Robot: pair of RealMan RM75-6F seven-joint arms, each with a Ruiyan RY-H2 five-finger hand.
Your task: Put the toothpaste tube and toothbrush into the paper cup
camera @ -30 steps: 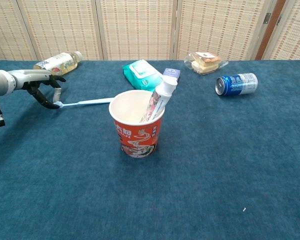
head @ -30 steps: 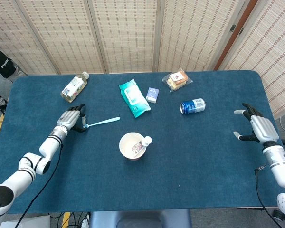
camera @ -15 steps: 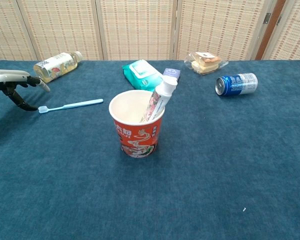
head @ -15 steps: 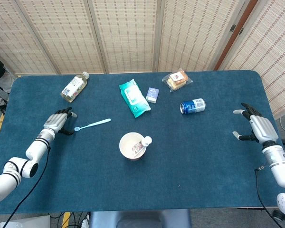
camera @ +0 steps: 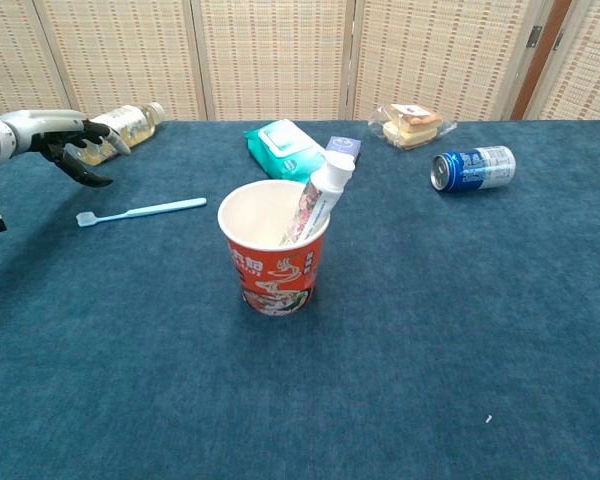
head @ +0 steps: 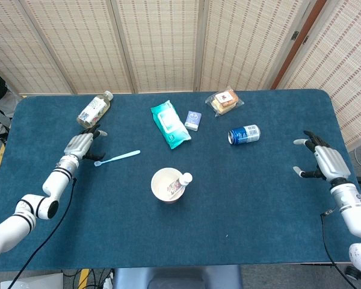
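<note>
The left hand [head: 81,145] hovered at the left of the head view, just beside the brush end of the toothbrush [head: 117,158] but not touching it. Its fingers were loosely curled and apart, and it held nothing. In the chest view the same hand [camera: 68,147] sat at the upper left, above the cloth and in front of the clear bottle [camera: 117,127].

The right hand [head: 322,162] was at the far right of the head view, fingers spread, empty, well apart from every object.

The toothbrush lay flat on the blue table [head: 259,205], left of centre, its handle pointing right towards the paper cup [head: 167,185]. The cup stood upright near the middle of the frame, and the toothpaste tube [head: 182,182] leaned inside it with its white cap above the rim.

Compared with a second ago, the left hand had let go: then its fingers were at the brush head, and the toothbrush lay a little further right. Half a second ago the hand was lower and further left, with the toothbrush already in its present spot. Since then the hand had moved up towards the bottle. The right hand had barely shifted.

A green wipes pack [head: 169,124], a small blue box [head: 192,120], a wrapped sandwich [head: 224,101] and a blue can [head: 243,134] lay across the upper middle.
</note>
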